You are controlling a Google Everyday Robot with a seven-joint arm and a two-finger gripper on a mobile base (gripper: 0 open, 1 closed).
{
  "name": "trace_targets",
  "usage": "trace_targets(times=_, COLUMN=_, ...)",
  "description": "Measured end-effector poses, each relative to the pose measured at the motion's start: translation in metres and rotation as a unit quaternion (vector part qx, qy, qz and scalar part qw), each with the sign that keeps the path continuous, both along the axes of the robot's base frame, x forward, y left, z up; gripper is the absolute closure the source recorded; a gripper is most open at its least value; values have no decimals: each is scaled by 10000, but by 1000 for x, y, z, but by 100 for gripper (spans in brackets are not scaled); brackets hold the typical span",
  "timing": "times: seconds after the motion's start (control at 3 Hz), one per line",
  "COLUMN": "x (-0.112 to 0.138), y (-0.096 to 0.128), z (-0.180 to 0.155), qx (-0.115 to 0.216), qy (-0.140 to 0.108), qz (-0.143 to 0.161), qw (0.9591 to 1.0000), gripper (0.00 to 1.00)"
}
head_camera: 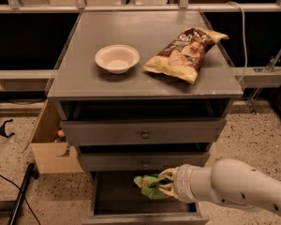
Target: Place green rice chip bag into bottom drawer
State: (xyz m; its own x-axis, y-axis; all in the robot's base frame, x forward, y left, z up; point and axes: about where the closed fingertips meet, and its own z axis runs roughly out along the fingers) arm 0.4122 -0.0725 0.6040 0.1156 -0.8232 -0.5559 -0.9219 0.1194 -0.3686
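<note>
The green rice chip bag is a small bright-green crinkly bag held over the open bottom drawer, the lowest grey box pulled out below the cabinet. My gripper is at the end of the white arm that comes in from the lower right, and it is shut on the bag, just under the front of the middle drawer. The bag hangs above the drawer's dark floor, right of its centre.
A white bowl and a larger brown-and-yellow chip bag lie on the cabinet top. The upper knobbed drawer is closed. A cardboard box stands at the cabinet's left, and a black pole lies on the floor.
</note>
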Motion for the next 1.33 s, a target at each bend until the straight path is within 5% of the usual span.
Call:
trace_targets(times=1.0, x=-1, y=-11, z=-153, qx=806, qy=354, qz=311, qw=9956, gripper=100)
trace_targets(times=1.33, x=-1, y=-11, z=-154, qx=807, qy=356, qz=316, qw=9956, gripper=100)
